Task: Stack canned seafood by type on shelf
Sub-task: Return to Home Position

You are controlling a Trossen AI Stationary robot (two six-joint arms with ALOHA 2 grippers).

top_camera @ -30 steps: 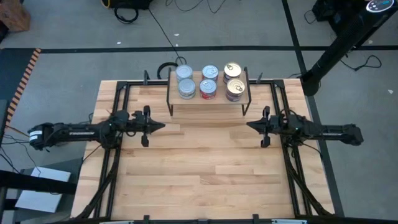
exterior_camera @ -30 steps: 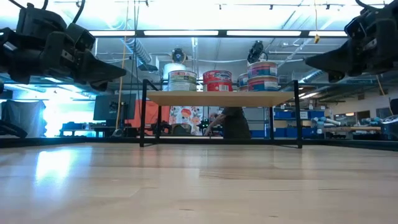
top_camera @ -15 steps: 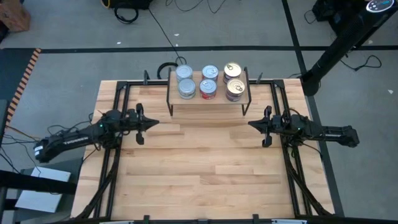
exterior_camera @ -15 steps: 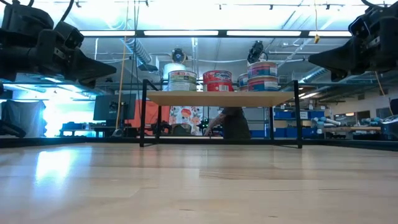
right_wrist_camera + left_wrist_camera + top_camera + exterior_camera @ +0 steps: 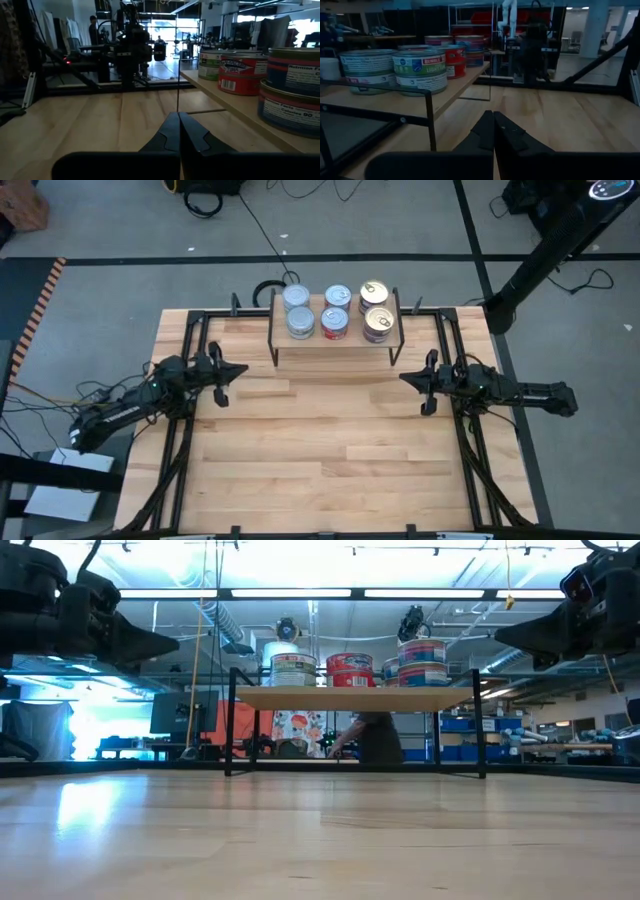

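Left tool had swung back toward the left edge of the table since a second ago. Right tool barely budged. Both were pinched shut, holding nothing. Past them, the cans sat stacked on the shelf, same as before.

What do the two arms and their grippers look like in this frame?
Both arms are matte black, slim and jointed. The left gripper and right gripper each end in two dark wedge-shaped fingers tapering to a point. Thin dark cables loop beside the left arm.
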